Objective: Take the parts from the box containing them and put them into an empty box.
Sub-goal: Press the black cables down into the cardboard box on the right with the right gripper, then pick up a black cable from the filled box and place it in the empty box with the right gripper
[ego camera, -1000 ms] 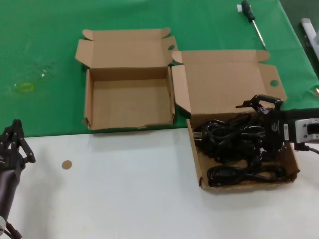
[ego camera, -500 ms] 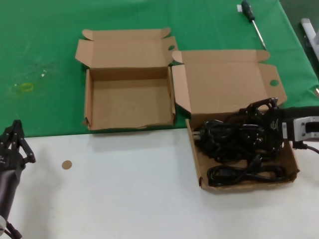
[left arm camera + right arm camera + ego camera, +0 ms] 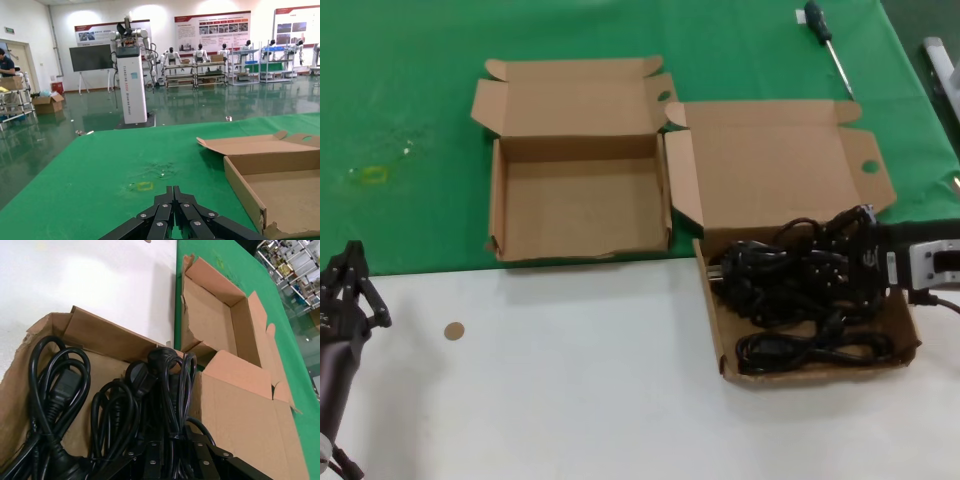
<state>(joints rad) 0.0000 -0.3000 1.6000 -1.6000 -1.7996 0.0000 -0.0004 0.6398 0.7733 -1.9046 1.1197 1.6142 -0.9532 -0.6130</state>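
We are taking hold of a bunch of black power cords in the big box on the right, with our right gripper closing on them, and we should be going slowly so no loops are snagging before the empty box on the left.

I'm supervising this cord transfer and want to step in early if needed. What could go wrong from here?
The right gripper is closing on a bundle of power cords inside the larger box. The cords lie looped over one another, so lifting may drag neighbouring cords out too, or tug the light box along. A trailing plug could also catch on the wall of the empty box during the carry. The left gripper waits far off, unable to steady anything.
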